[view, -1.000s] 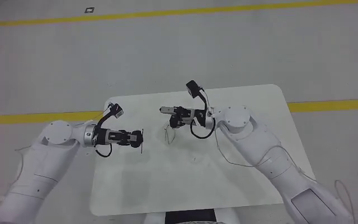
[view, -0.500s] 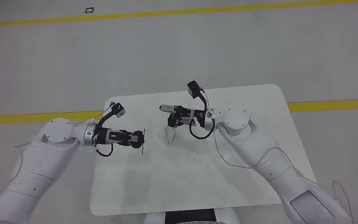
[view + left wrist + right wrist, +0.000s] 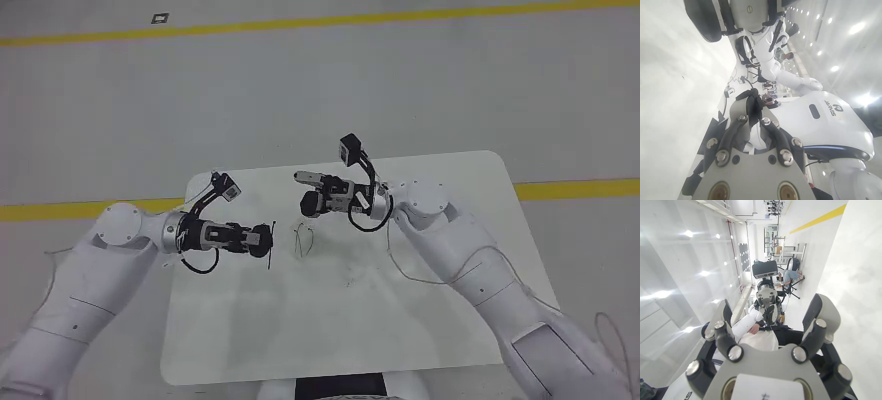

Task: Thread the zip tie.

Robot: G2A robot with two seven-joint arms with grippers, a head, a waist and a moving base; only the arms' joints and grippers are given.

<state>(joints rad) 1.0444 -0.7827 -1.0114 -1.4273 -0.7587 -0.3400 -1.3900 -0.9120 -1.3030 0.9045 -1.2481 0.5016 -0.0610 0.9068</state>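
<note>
A black zip tie (image 3: 272, 243) stands as a thin strip at the tip of my left gripper (image 3: 264, 238), which is shut on it over the left half of the white table (image 3: 430, 330). The left wrist view shows the zip tie (image 3: 753, 106) pinched between the closed fingers of that gripper (image 3: 753, 103). My right gripper (image 3: 301, 193) hangs open and holds nothing, above the table's far middle and apart from the tie. In the right wrist view, its own gripper (image 3: 770, 301) faces the left gripper (image 3: 767, 306), which carries the zip tie (image 3: 770, 315).
A few thin pale wiry pieces (image 3: 303, 240) lie on the table between the two grippers. The table's near edge (image 3: 330, 378) borders the robot's side. A yellow floor line (image 3: 560, 188) runs past both sides of the table.
My left gripper has carried the zip tie to the right, toward the table's middle. The right gripper has shifted slightly toward the far edge and turned.
</note>
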